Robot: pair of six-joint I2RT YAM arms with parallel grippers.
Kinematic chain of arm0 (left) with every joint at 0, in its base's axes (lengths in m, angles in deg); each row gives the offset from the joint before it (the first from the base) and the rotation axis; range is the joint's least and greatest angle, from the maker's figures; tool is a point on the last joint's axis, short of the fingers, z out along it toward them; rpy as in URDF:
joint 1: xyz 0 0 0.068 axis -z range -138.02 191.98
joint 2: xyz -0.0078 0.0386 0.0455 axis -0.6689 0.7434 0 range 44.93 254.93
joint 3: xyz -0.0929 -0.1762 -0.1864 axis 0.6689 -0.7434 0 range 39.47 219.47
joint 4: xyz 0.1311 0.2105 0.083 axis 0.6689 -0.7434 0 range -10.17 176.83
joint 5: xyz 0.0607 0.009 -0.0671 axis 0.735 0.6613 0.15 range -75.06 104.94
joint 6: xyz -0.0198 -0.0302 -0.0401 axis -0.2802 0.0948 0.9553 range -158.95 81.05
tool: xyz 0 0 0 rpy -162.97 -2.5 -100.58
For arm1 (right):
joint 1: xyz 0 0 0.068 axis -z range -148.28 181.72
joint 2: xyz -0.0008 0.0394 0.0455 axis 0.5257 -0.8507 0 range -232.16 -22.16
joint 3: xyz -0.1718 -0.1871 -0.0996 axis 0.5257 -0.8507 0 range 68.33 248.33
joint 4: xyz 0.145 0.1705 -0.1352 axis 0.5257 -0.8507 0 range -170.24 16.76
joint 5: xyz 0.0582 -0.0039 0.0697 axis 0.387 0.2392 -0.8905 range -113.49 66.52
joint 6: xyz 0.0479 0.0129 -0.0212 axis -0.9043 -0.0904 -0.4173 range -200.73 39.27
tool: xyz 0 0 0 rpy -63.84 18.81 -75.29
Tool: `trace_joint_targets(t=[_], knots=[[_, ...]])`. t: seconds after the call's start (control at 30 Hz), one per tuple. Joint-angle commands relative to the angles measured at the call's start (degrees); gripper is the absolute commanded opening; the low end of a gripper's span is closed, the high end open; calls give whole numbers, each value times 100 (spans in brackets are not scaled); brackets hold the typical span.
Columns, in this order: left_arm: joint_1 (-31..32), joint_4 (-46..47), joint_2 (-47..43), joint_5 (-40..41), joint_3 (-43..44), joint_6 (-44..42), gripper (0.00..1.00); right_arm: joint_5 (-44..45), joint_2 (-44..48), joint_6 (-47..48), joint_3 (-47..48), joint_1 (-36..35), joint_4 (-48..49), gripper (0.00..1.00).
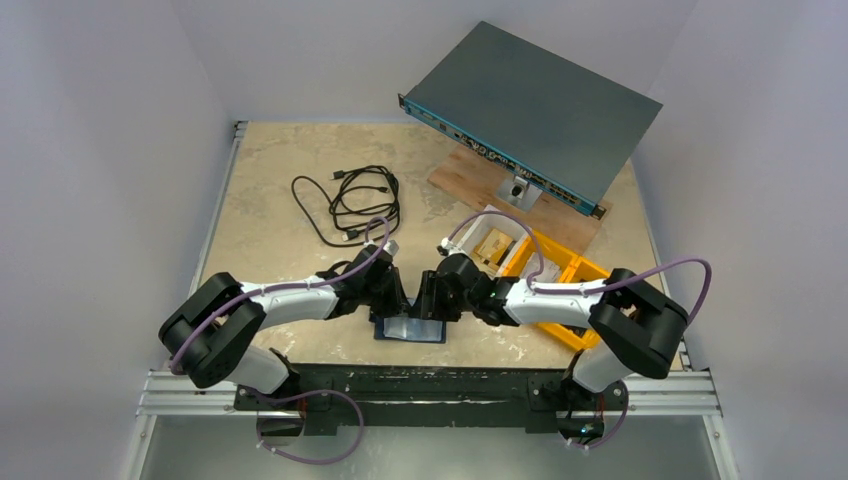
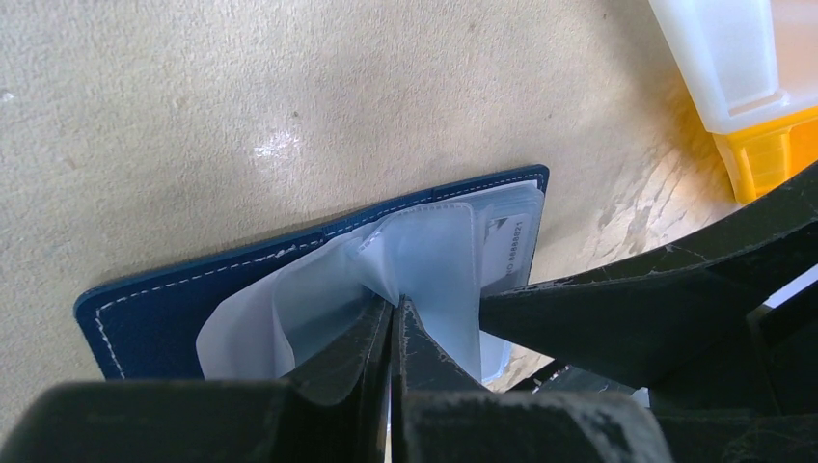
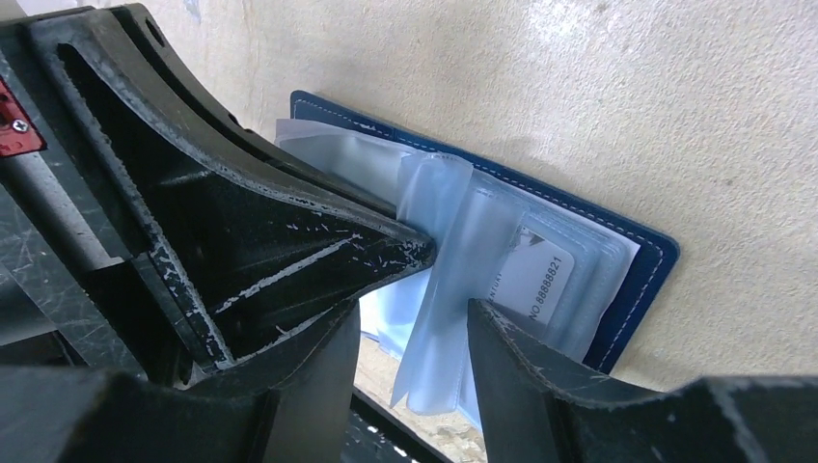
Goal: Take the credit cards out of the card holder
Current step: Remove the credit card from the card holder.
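The card holder [image 1: 410,329] lies open near the table's front edge, dark blue cover [image 2: 164,309] down. Its clear plastic sleeves [image 2: 434,251] fan upward. My left gripper [image 2: 395,307] is shut on one sleeve, pinching it at the fold. A white credit card [image 3: 540,280] printed with a number sits inside a sleeve on the holder's [image 3: 641,256] right side. My right gripper [image 3: 415,323] stands open astride a hanging sleeve flap [image 3: 439,328], which neither finger clamps. From above, the left gripper [image 1: 398,300] and right gripper [image 1: 432,300] meet tip to tip over the holder.
Yellow bins [image 1: 570,275] and a white box [image 1: 495,243] stand behind and under the right arm. A coiled black cable [image 1: 350,200] lies at the back left. A grey network switch [image 1: 530,110] rests tilted on a wooden board [image 1: 480,180] at the back right.
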Motion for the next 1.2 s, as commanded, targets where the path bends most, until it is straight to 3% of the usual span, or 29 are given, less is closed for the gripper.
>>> trace_joint_targets(t=[0.0,0.17,0.27,0.47,0.6,0.83,1.17], knots=[[17,-350,191,39,-65,-92,0,-359,-44,-166,-133,-29,342,45],[22,-456,-33,35,-47,-94,0,-341,-22,-308,-233,-29,313,31],[22,-653,-254,82,11,-136,6,-263,11,-328,-268,-29,269,24],[17,-1269,-785,288,238,-308,24,-140,92,-318,-274,-30,201,20],[18,-1893,-1104,567,411,-462,31,-163,71,-285,-250,-28,223,19],[20,-2673,-1489,1391,265,-595,23,-120,68,-145,-129,-29,174,21],[20,-2129,-1069,1303,-27,-568,0,-297,22,-99,135,-42,239,36]])
